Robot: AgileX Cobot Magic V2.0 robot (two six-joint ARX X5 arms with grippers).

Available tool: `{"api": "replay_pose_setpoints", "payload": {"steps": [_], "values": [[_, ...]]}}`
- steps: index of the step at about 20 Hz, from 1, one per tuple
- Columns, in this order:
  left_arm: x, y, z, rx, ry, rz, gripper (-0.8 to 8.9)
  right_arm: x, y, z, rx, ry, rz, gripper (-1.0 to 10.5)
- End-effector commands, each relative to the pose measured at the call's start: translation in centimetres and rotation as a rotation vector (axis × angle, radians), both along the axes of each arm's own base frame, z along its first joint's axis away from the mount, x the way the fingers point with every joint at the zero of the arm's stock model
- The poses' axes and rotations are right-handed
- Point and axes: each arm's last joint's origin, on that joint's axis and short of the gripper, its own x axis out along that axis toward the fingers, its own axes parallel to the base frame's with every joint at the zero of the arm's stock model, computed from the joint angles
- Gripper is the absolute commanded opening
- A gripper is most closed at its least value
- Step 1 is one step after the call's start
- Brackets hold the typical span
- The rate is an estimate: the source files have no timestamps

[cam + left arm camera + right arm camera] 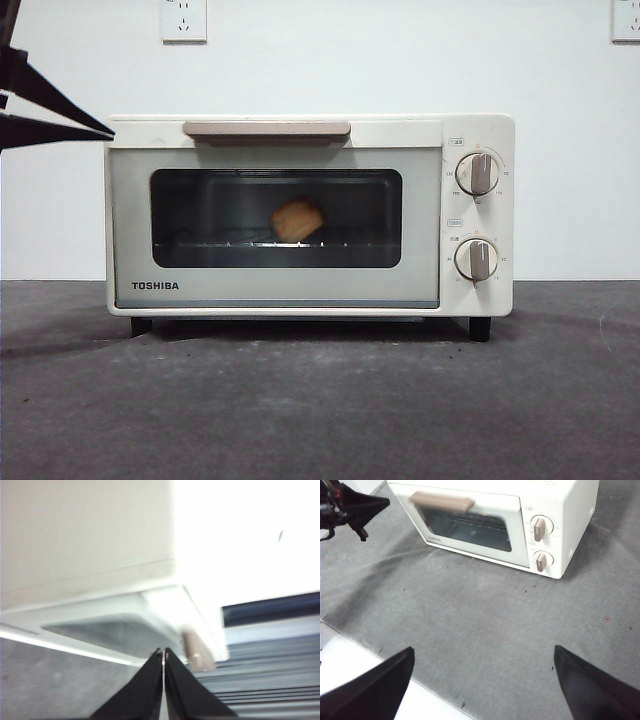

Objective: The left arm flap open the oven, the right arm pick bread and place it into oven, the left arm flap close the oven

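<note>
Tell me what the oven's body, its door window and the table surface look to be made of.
The oven body looks like painted metal or plastic: smooth cream-white, faint sheen; which one is unclear. Its door window looks like dark tinted glass, since the bread and rack show through it. The table surface looks like a matte dark grey felt-like mat, with a fuzzy, mottled texture and no glare.

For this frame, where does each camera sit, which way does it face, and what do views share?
Front view: low at table height, level at the slightly open oven, bread inside; left gripper beside its top corner.
Left wrist: close beside the oven's handle; own jaws shut.
Right wrist: high, pulled back, looking down at the oven; right gripper open, empty.
All three share the oven; front and right wrist show both knobs.
</note>
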Motion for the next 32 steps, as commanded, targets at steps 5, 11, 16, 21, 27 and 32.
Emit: {"api": "replay_pose_setpoints", "payload": {"steps": [5, 11, 16, 21, 27, 32], "values": [[0.2, -0.4, 2.6, 0.007, -0.104, -0.065, 0.11, -0.1, -0.1, 0.5, 0.01, -0.028, 0.015, 4.5], [-1.6, -1.0, 4.6, 0.09, -0.209, -0.13, 0.11, -0.1, -0.1, 0.5, 0.004, -0.036, 0.021, 4.5], [-4.2, -1.1, 6.2, 0.238, -0.289, -0.175, 0.11, -0.1, -0.1, 0.7, 0.005, -0.053, 0.03, 4.5], [-7.4, -1.0, 7.3, 0.362, -0.392, -0.208, 0.11, 0.0, 0.1, 1.1, 0.027, -0.099, 0.044, 4.5], [-12.1, -0.7, 7.6, 0.517, -0.496, -0.207, 0.11, 0.2, 0.2, 1.5, 0.047, -0.136, 0.051, 4.5], [-15.9, -0.2, 6.6, 0.722, -0.526, -0.163, 0.11, 0.2, 0.3, 1.6, 0.043, -0.163, 0.061, 4.5]]}}
